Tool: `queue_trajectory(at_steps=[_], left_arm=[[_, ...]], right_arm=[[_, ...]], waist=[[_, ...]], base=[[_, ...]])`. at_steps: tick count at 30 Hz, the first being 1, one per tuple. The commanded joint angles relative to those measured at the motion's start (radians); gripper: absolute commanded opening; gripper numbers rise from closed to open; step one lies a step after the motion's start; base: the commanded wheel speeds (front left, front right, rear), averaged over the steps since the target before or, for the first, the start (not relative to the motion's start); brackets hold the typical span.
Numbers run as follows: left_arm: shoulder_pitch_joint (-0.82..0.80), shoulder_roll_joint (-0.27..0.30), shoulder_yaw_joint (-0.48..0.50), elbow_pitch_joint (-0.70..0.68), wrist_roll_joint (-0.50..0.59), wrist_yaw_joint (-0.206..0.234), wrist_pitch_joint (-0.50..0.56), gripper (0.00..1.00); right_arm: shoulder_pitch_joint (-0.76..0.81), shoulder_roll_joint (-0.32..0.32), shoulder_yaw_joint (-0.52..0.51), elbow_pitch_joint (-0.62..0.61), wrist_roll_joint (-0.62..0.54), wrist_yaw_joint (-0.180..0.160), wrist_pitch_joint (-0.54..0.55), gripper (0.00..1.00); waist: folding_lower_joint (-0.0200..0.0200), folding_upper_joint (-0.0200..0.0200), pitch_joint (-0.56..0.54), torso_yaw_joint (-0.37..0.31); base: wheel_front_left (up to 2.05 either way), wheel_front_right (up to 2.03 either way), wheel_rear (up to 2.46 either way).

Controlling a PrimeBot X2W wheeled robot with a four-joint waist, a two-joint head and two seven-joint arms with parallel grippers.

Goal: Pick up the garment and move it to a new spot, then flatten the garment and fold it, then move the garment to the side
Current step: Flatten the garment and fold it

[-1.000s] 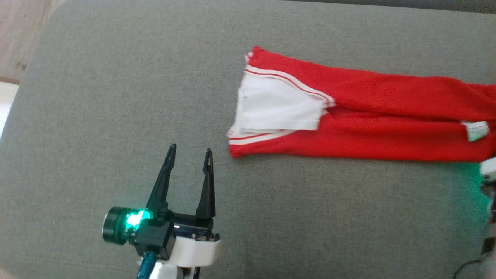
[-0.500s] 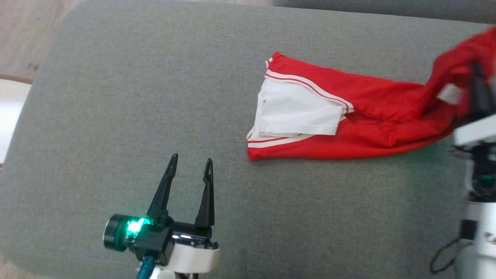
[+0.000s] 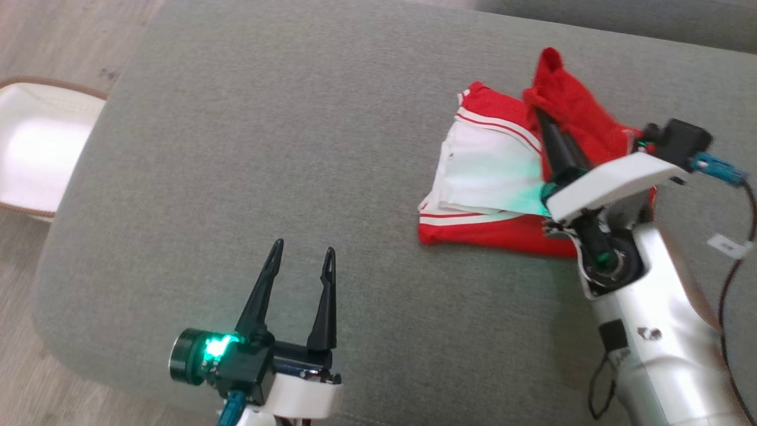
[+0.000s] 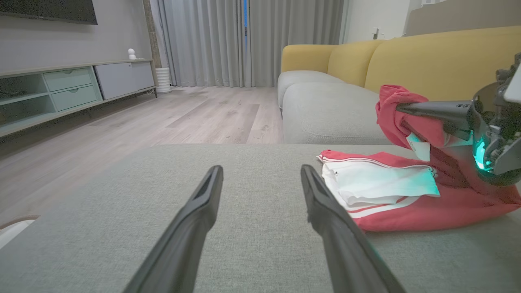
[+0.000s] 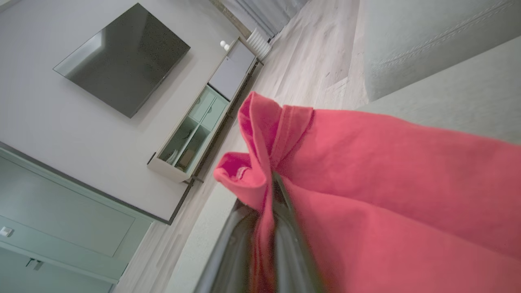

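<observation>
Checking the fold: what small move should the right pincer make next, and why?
Probably lower the pinched end across the white panel: the right pincer is shut on the garment's raised red end beside that panel, the rest flat on the cushion.

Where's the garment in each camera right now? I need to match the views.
Head view: garment upper right, one end raised.
Left wrist view: garment at right, mid-height.
Right wrist view: garment from centre to lower right.
Shared landmark: right gripper pinching the raised red fold.
</observation>
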Motion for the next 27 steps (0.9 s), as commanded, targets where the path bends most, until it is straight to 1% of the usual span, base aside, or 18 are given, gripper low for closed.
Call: queue_trajectory(at_steps=[1,7,8,9,10,11,15,19,23,24,25,27], left_arm=[[-0.028,-0.005,0.023,-0.025,0.006,-0.003,-0.008,1.0],[-0.029,-0.007,0.022,-0.025,0.003,-0.001,-0.008,1.0],[-0.028,-0.008,0.022,-0.026,0.003,0.0,-0.008,1.0],[-0.027,-0.008,0.022,-0.026,0.003,0.0,-0.008,1.0],[-0.025,-0.008,0.021,-0.025,0.003,0.0,-0.008,1.0],[-0.025,-0.008,0.021,-0.024,0.003,0.0,-0.008,1.0],[-0.024,-0.009,0.032,-0.023,0.003,0.006,-0.008,1.0],[-0.024,-0.009,0.048,-0.028,0.005,0.01,-0.008,1.0],[-0.016,-0.009,0.079,-0.045,-0.014,0.011,-0.008,1.0],[-0.014,-0.009,0.087,-0.047,-0.02,0.01,-0.008,1.0],[-0.014,-0.009,0.087,-0.047,-0.02,0.01,-0.008,1.0],[-0.007,-0.009,0.105,-0.05,-0.032,0.01,-0.008,1.0]], right_arm=[[-0.057,0.004,0.05,-0.002,0.028,-0.001,-0.026,0.0],[-0.128,0.004,0.171,0.133,0.109,-0.001,-0.094,0.0],[-0.139,0.004,0.191,0.152,0.125,-0.001,-0.104,0.14],[-0.15,0.004,0.21,0.17,0.141,-0.001,-0.115,0.36],[-0.16,0.004,0.231,0.187,0.156,-0.001,-0.123,0.96],[-0.169,0.004,0.252,0.2,0.169,-0.001,-0.131,1.0],[-0.189,0.004,0.325,0.222,0.216,-0.001,-0.167,1.0],[-0.185,0.004,0.353,0.199,0.221,-0.001,-0.229,1.0],[-0.167,-0.004,0.339,0.181,0.098,-0.001,-0.32,1.0],[-0.156,-0.01,0.328,0.175,0.073,-0.001,-0.335,1.0],[-0.156,-0.01,0.328,0.175,0.073,-0.001,-0.335,1.0],[-0.136,-0.028,0.311,0.153,0.016,-0.001,-0.365,1.0]], waist=[[0.0,0.0,-0.003,0.016],[0.0,0.0,-0.006,0.039],[0.0,0.0,-0.005,0.04],[0.0,0.0,-0.005,0.041],[0.0,0.0,-0.005,0.042],[0.0,0.0,-0.005,0.041],[0.0,0.0,-0.009,0.021],[0.0,0.0,-0.02,-0.019],[0.0,0.0,-0.041,-0.079],[0.0,0.0,-0.047,-0.094],[0.0,0.0,-0.047,-0.094],[0.0,0.0,-0.064,-0.129]], base=[[0.0,0.0,0.0],[0.0,0.0,0.0],[0.0,0.0,0.0],[0.0,0.0,0.0],[0.0,0.0,0.0],[0.0,0.0,0.0],[0.0,0.0,0.0],[0.0,0.0,0.0],[0.0,0.0,0.0],[0.0,0.0,0.0],[0.0,0.0,0.0],[0.0,0.0,0.0]])
